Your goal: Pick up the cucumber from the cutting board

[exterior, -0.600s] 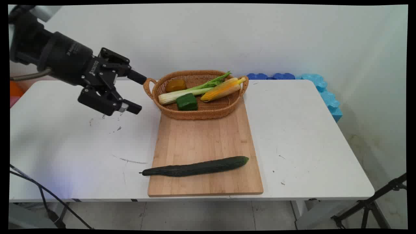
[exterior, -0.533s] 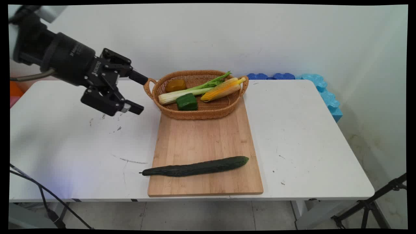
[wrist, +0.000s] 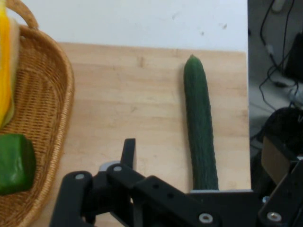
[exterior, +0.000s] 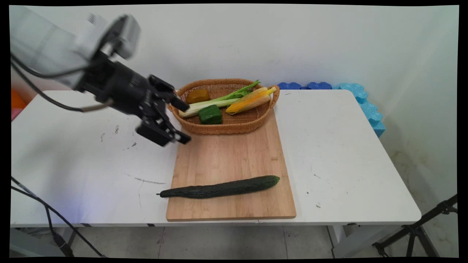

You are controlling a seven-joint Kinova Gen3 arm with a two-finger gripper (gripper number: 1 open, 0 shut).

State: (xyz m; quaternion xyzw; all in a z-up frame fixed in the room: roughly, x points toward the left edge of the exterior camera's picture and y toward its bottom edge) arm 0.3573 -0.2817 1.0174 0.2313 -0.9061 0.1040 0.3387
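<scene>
Main view shows the white table (exterior: 347, 153) carrying a wooden cutting board (exterior: 230, 157), a wicker basket (exterior: 223, 126) sitting on the board's far end. The arm reaches in from the upper left, slanting down to the right. Its gripper (exterior: 184, 123) hangs in the air at the basket's left rim, above the board's far left corner, fingers spread wide with nothing between them. A long dark cucumber (exterior: 219, 188) lies crosswise on the board's near end, well apart from the gripper. Inside the basket lie celery (exterior: 219, 100), corn (exterior: 248, 100), a green block (exterior: 210, 114) and a small brown piece (exterior: 197, 96).
</scene>
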